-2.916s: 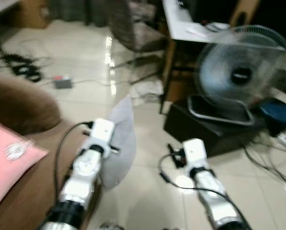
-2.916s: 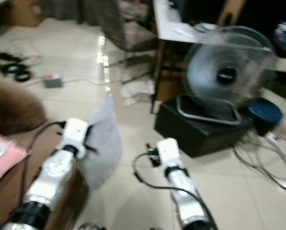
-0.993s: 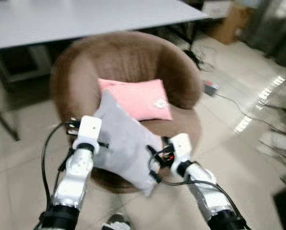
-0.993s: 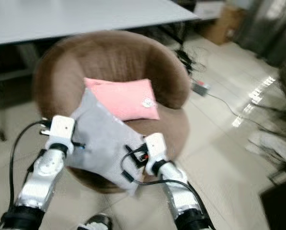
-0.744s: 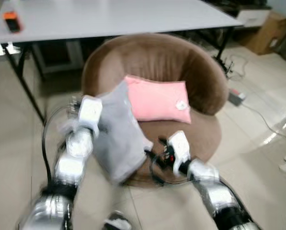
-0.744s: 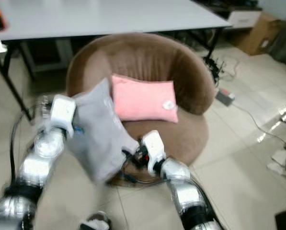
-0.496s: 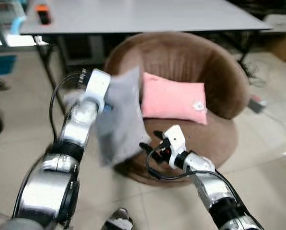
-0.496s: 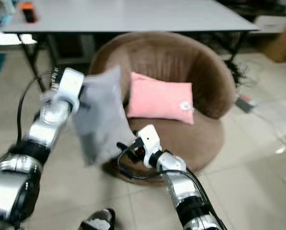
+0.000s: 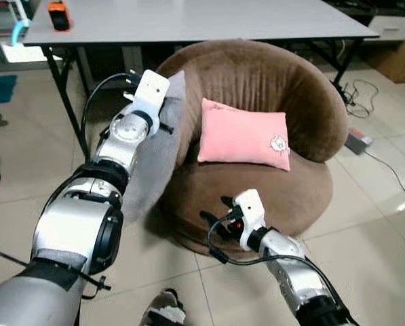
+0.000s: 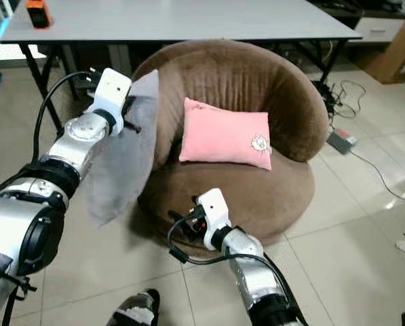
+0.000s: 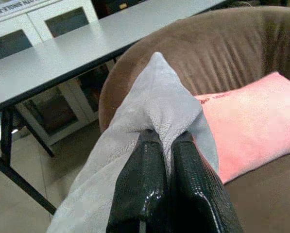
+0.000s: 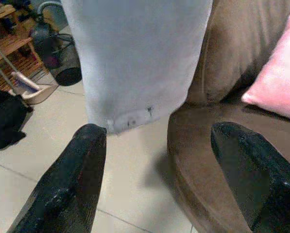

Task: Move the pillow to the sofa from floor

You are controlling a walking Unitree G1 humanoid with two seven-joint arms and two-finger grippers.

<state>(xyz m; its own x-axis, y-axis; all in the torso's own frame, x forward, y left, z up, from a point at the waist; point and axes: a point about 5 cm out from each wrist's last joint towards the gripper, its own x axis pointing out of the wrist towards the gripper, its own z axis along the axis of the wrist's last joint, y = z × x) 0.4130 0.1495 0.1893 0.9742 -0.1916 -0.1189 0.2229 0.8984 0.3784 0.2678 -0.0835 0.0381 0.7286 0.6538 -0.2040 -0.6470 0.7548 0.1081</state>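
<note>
A grey pillow (image 9: 151, 156) hangs in the air against the left side of the round brown sofa chair (image 9: 256, 81). My left gripper (image 11: 166, 138) is shut on the pillow's top corner, arm stretched out to the height of the sofa's rim. A pink pillow (image 9: 244, 134) leans on the backrest over the seat. My right gripper (image 9: 214, 212) is open and low, just in front of the seat's front edge, apart from the grey pillow. In the right wrist view the pillow's bottom edge (image 12: 135, 73) hangs beyond the spread fingers (image 12: 76, 184).
A long grey table (image 9: 188, 17) stands behind the sofa, an orange object (image 9: 57, 15) on it. A table leg (image 9: 63, 102) is left of the pillow. Cables and a power strip (image 9: 358, 141) lie on the tiled floor at the right, near a cardboard box (image 9: 399, 58).
The view has turned onto the sofa. My left gripper has carried the grey pillow up and over to the sofa's left side. The right gripper has come away from the pillow and stayed at the same height.
</note>
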